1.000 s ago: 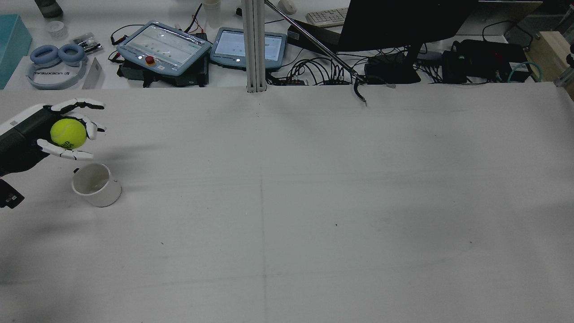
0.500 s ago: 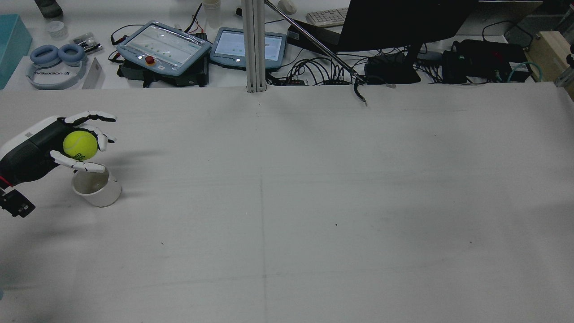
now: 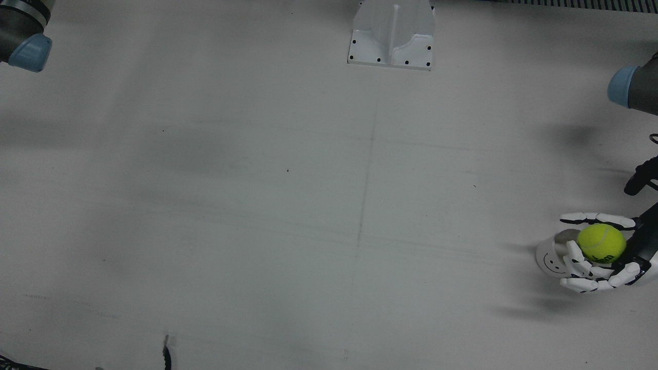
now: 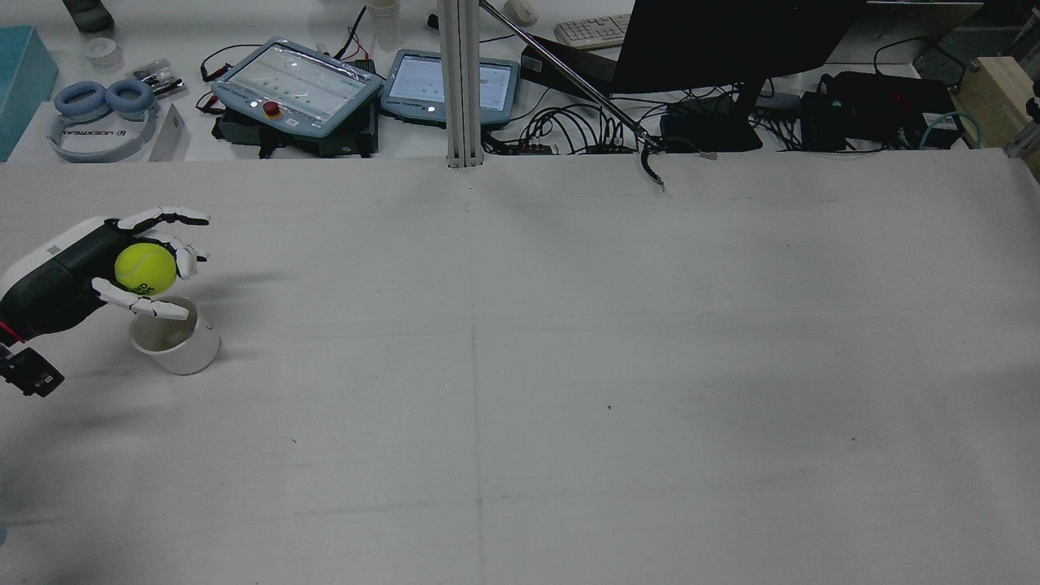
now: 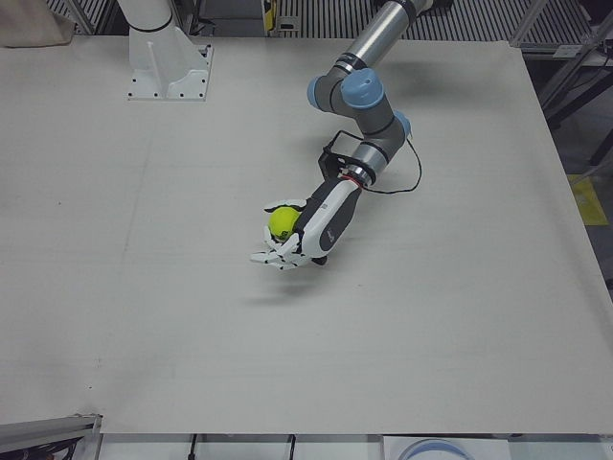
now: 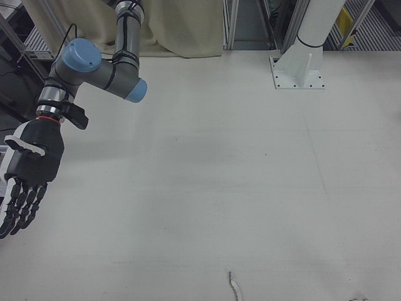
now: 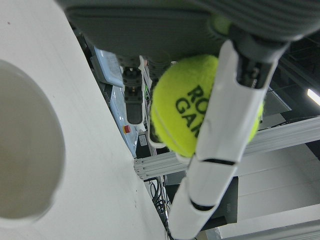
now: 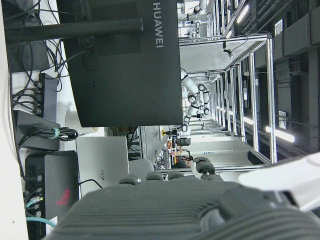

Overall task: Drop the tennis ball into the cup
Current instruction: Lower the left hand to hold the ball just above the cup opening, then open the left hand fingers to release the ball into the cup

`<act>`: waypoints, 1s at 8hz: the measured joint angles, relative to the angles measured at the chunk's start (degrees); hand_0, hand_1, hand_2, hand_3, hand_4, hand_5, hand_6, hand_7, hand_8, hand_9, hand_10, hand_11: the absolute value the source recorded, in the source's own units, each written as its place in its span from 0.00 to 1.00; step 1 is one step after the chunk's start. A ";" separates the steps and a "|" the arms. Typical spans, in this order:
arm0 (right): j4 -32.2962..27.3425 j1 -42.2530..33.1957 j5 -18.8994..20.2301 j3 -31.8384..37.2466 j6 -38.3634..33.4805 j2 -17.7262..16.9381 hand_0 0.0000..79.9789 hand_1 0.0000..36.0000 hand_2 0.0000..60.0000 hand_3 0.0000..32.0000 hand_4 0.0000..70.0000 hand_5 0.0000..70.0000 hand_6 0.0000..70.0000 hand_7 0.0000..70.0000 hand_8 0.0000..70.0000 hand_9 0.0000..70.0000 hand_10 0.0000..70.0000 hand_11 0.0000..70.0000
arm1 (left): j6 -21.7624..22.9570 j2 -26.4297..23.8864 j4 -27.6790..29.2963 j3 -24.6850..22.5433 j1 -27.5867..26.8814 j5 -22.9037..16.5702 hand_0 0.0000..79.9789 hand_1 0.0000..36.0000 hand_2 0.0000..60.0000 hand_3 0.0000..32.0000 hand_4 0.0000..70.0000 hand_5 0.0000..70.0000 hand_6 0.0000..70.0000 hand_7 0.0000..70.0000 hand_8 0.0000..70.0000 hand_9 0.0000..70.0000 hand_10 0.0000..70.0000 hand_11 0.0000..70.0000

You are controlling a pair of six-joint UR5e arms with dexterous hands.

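Rear view, left to right. At about 9 o'clock on the worktop (image 4: pixel 520 366), the tennis ball (image 4: pixel 145 268) is held in the left hand (image 4: pixel 97 272), its fingers (image 4: pixel 166 216) curled round the ball from above and below, so that the ball is cradled against the palm. Directly below, towards 6 o'clock of the ball, the white cup (image 4: pixel 175 335) stands upright with its mouth open; the lowest fingers appear to hang just over its rim, though contact cannot be confirmed. In the front view the ball (image 3: pixel 601 243) is seen overlapping the cup (image 3: pixel 551 255) only partly, so alignment is judged incomplete. The ball is judged light, springy and felt-covered, hence unlikely to slip; it is best held across its widest girth, as here, and a bounce off the rim is to be expected if it is released off-centre. The cup is judged light and easily tipped. In the right-front view, the right hand (image 6: pixel 28 175) hangs idle at 9 o'clock, fingers (image 6: pixel 15 210) extended, close together, holding nothing.
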State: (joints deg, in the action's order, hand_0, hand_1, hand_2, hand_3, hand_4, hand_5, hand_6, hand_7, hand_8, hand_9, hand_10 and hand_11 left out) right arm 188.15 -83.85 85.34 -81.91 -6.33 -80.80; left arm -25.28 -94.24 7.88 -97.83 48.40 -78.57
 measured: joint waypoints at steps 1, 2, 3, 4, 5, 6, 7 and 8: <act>0.02 0.00 0.00 0.00 0.00 -0.01 0.00 0.00 0.00 0.00 0.00 0.00 0.00 0.00 0.00 0.00 0.00 0.00 | -0.06 0.22 0.02 0.15 0.01 -0.03 0.97 0.84 0.16 0.00 0.16 0.25 0.66 0.56 0.30 0.37 0.23 0.38; 0.02 0.00 0.00 0.00 0.00 -0.01 0.00 0.00 0.00 0.00 0.00 0.00 0.00 0.00 0.00 0.00 0.00 0.00 | -0.14 0.49 0.06 0.35 0.01 -0.06 0.94 0.84 0.15 0.00 0.15 0.24 0.58 0.50 0.27 0.33 0.23 0.38; 0.00 0.00 0.00 0.00 0.00 -0.02 0.00 0.00 0.00 0.00 0.00 0.00 0.00 0.00 0.00 0.00 0.00 0.00 | -0.23 0.75 0.15 0.46 -0.04 -0.08 0.94 0.84 0.16 0.00 0.15 0.24 0.60 0.46 0.26 0.31 0.23 0.37; -0.03 0.00 0.00 0.00 0.00 -0.03 0.00 0.00 0.00 0.00 0.00 0.00 0.00 0.00 0.00 0.00 0.00 0.00 | -0.35 1.11 0.40 0.50 -0.05 -0.08 0.94 0.84 0.16 0.00 0.15 0.25 0.60 0.46 0.26 0.31 0.23 0.38; -0.02 0.00 0.00 0.00 0.00 -0.02 0.00 0.00 0.00 0.00 0.00 0.00 0.00 0.00 0.00 0.00 0.00 0.00 | -0.42 1.55 0.76 0.51 -0.05 -0.09 0.96 0.85 0.16 0.00 0.16 0.24 0.57 0.46 0.25 0.30 0.22 0.37; -0.02 0.00 0.00 0.00 0.00 -0.02 0.00 0.00 0.00 0.00 0.00 0.00 0.00 0.00 0.00 0.00 0.00 0.00 | -0.42 1.88 1.04 0.53 -0.06 -0.09 1.00 0.88 0.15 0.00 0.16 0.24 0.55 0.37 0.22 0.25 0.20 0.34; -0.02 0.00 0.00 0.00 0.00 -0.03 0.00 0.00 0.00 0.00 0.00 0.00 0.00 0.00 0.00 0.00 0.00 0.00 | -0.14 2.08 1.21 0.41 -0.03 -0.09 0.92 0.80 0.11 0.00 0.15 0.24 0.61 0.24 0.21 0.20 0.19 0.32; -0.02 0.00 0.00 0.00 0.00 -0.04 0.00 0.00 0.00 0.00 0.00 0.00 0.00 0.00 0.00 0.00 0.00 0.00 | 1.08 2.23 1.13 -0.20 0.20 -0.12 0.89 0.79 0.08 0.00 0.15 0.23 0.52 0.24 0.19 0.19 0.20 0.34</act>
State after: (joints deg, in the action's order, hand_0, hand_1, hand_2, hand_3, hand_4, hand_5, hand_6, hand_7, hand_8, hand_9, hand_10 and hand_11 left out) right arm 188.13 -83.85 85.34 -81.91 -6.33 -80.85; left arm -24.20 -92.01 9.01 -98.03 48.60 -78.69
